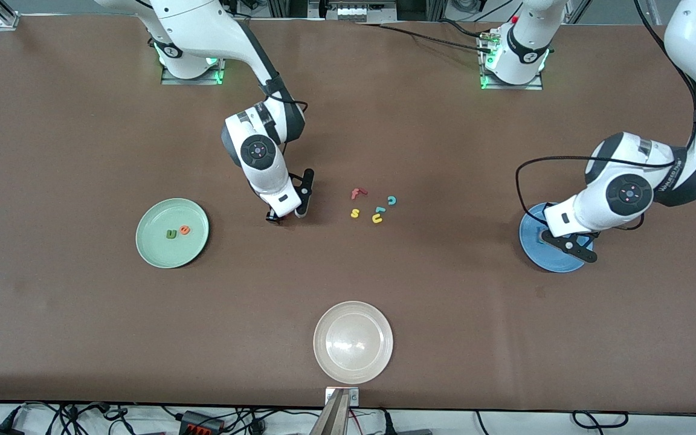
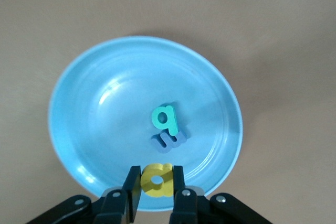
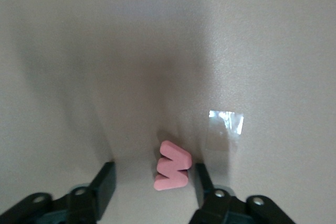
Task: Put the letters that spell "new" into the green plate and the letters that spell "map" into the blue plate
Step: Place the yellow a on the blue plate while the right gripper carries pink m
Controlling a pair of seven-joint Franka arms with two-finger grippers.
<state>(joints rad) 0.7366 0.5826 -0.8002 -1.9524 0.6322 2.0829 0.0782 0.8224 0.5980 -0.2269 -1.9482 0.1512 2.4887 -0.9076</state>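
The blue plate (image 2: 79,93) lies at the left arm's end of the table and holds a teal letter (image 2: 165,117) resting partly on the blue "m" (image 2: 169,140). My left gripper (image 2: 156,174) hangs over this plate (image 1: 532,232), shut on the yellow round-bowled letter (image 2: 156,180). Toward the right arm's end, the green plate (image 1: 161,254) holds the dark green "n" (image 1: 171,234) and the orange "e" (image 1: 185,230). My right gripper (image 1: 287,215) is down at the table, open around the pink "w" (image 3: 172,166). The "w" stands close to one finger (image 3: 202,179), with a gap to the other.
Loose letters lie mid-table beside the right gripper: a red "f" (image 1: 357,193), a teal "c" (image 1: 391,200), a yellow "s" (image 1: 354,212), a yellow "u" (image 1: 377,219) and a small teal piece (image 1: 379,209). A beige-white plate (image 1: 353,342) sits nearest the front camera.
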